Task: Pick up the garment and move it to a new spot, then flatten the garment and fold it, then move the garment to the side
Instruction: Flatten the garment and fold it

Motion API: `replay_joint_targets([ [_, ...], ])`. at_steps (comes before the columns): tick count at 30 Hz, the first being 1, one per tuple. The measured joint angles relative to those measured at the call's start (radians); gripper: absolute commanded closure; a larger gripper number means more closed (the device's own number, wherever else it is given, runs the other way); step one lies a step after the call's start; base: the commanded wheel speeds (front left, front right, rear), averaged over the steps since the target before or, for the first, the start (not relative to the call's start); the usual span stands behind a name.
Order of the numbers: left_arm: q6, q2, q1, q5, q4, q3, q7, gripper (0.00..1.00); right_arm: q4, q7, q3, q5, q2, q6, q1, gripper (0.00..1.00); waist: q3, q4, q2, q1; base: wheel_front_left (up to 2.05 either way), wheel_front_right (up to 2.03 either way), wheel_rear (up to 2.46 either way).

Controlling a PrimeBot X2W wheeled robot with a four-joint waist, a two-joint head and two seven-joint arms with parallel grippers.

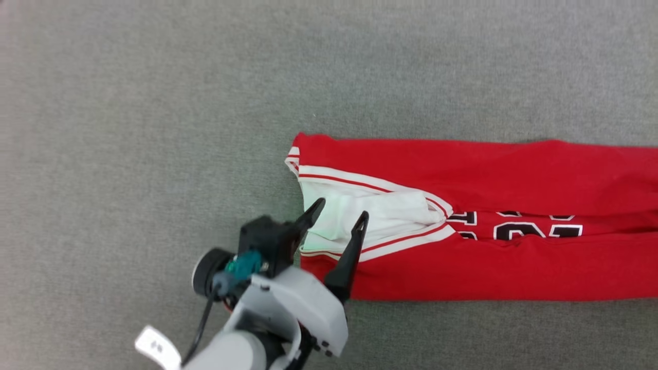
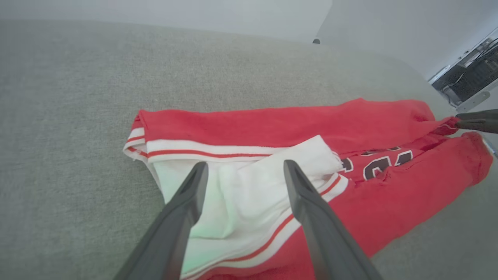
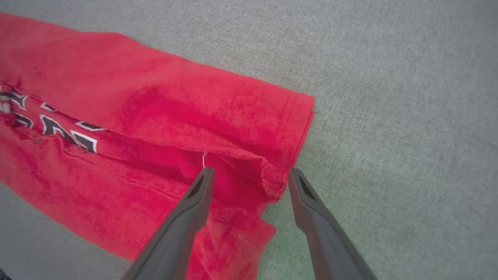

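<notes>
The garment (image 1: 488,257), a red jersey with white-and-red striped trim and black lettering, lies folded lengthwise into a long band on the grey surface, running off the head view's right edge. My left gripper (image 1: 340,215) is open over its white panel at the left end, holding nothing. In the left wrist view the open gripper (image 2: 245,171) frames the white panel of the garment (image 2: 272,128). My right gripper (image 3: 251,175) stands open over the garment's (image 3: 155,116) other end, its fingers straddling the hem corner. Its dark fingertips (image 2: 476,121) also appear at the far right of the left wrist view.
Grey fabric surface (image 1: 154,103) spreads around the garment on every side. Past its far edge, at the left wrist view's right, stands dark equipment (image 2: 472,76) with cables.
</notes>
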Motion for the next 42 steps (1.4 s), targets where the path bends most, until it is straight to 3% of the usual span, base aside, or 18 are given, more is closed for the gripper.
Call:
replay_joint_targets([
  [7, 0.068, -0.071, 0.096, 0.044, 0.0, -0.015, -0.152, 0.0, 0.04, 0.185, 0.0, 0.08, -0.001, 0.0, 0.014, 0.0, -0.046, 0.025, 0.0, 0.0, 0.0, 0.0, 0.0],
  [10, 0.12, -0.111, 0.125, 0.086, 0.027, -0.014, -0.236, 0.0, 0.079, 0.269, 0.0, 0.106, -0.001, 0.0, 0.014, 0.0, -0.058, 0.041, 0.0, 0.0, 0.0, 0.0, 0.0],
  [18, 0.137, -0.218, 0.22, 0.098, 0.092, -0.017, -0.432, 0.0, 0.178, 0.396, -0.002, 0.157, 0.015, 0.0, 0.005, 0.0, -0.082, 0.096, 0.0, 0.0, 0.0, 0.0, 0.0],
  [33, 0.132, -0.298, 0.344, 0.382, 0.114, 0.083, -0.453, 0.0, 0.305, 0.49, -0.009, 0.231, 0.064, 0.0, 0.083, 0.0, -0.1, 0.197, 0.0, 0.0, 0.0, 0.0, 0.0],
  [37, 0.119, -0.305, 0.354, 0.397, 0.113, 0.095, -0.453, 0.0, 0.311, 0.477, -0.012, 0.228, 0.068, 0.0, 0.089, 1.0, -0.089, 0.208, 0.0, 0.0, 0.0, 0.0, 0.0],
  [42, 0.11, -0.307, 0.355, 0.396, 0.103, 0.105, -0.453, 0.0, 0.302, 0.454, -0.025, 0.23, 0.064, -0.001, 0.092, 1.0, -0.073, 0.215, 0.0, 0.0, 0.0, 0.0, 0.0],
])
